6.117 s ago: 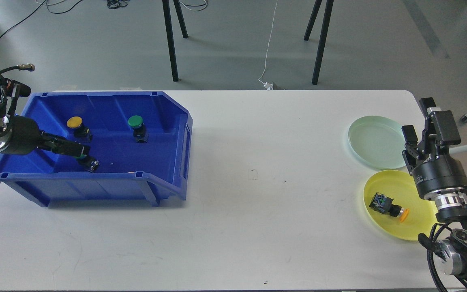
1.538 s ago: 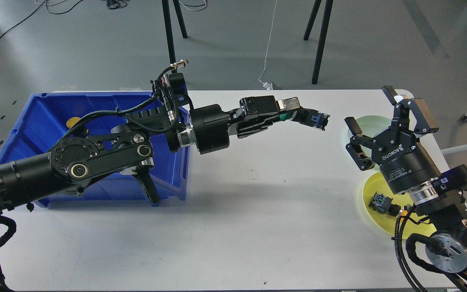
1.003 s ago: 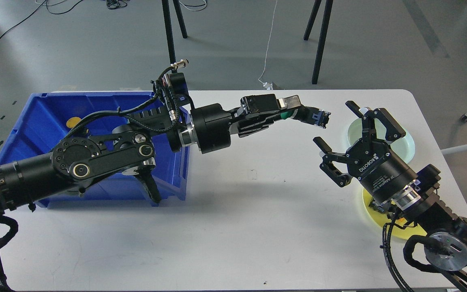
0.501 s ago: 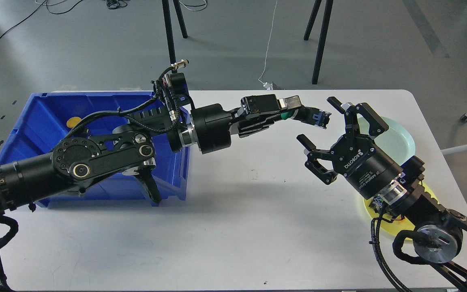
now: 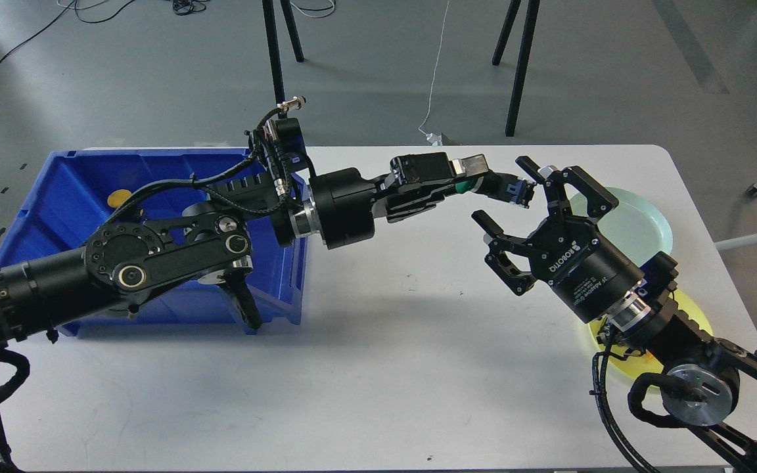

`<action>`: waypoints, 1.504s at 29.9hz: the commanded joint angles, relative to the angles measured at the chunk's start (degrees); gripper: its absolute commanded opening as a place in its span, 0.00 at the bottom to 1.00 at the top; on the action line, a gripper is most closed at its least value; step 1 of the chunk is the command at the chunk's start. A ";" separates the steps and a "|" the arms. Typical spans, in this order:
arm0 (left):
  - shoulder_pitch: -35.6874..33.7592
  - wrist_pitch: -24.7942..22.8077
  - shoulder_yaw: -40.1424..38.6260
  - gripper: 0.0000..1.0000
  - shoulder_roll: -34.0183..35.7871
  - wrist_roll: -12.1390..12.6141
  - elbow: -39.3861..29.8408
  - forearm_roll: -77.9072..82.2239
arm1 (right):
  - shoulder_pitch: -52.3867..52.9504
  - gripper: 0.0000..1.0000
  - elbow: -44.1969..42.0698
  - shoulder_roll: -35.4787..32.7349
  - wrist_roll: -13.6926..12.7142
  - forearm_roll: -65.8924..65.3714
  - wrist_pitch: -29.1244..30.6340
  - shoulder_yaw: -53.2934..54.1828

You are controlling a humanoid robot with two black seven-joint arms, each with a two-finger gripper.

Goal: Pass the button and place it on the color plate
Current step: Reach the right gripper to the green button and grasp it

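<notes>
- Button [image 5: 498, 186], green cap with dark body, sits up in the air over the middle-right of the table [image 5: 378, 368], clamped in our left gripper [image 5: 474, 176]; the body end sticks out toward the right arm.
- Left gripper: fingers closed on the cap end of the button. Only that end is pinched, most of the body hangs free.
- Right gripper [image 5: 513, 200]: fingers spread wide, nothing in them. Upper finger is touching or just beside the button body tip, lower finger below it. We can't tell whether there is real contact.
- Step, our judgement: handover mid-air, right side about to close, not done yet.
- Green plate [image 5: 641, 226] is behind the right gripper, yellow plate [image 5: 694, 315] mostly hidden under the right arm. Blue bin [image 5: 76, 197] is far left, with a yellow button [image 5: 119, 197] left in it.
- Risks:
  - Right fingers are not centred on the body, so closing could catch only the tip and the button could twist or pop out.
  - If we let go on the left before the right grip is firm, the button drops onto the table and may roll off.
  - The upper right finger could knock the body sideways and shift it in the left grip.
  - Both grippers are crowded together, so fingers could hit each other when closing.
  - The button could end up on the yellow plate, the wrong colour, since that plate is hidden under the arm.
</notes>
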 commanded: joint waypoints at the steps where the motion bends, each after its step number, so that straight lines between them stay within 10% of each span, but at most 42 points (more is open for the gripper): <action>1: 0.07 1.31 0.05 0.16 0.02 0.00 -0.11 0.08 | -0.03 0.70 0.06 0.00 0.04 0.02 0.02 0.08; 39: 0.86 2.28 0.05 0.18 -0.07 0.00 -0.37 0.25 | 0.06 0.09 -0.02 0.09 -0.05 0.19 0.28 0.79; 45: 2.44 2.54 -2.49 0.52 -0.07 0.00 -0.37 0.17 | -0.03 0.06 -0.20 0.09 -0.22 0.19 0.28 0.79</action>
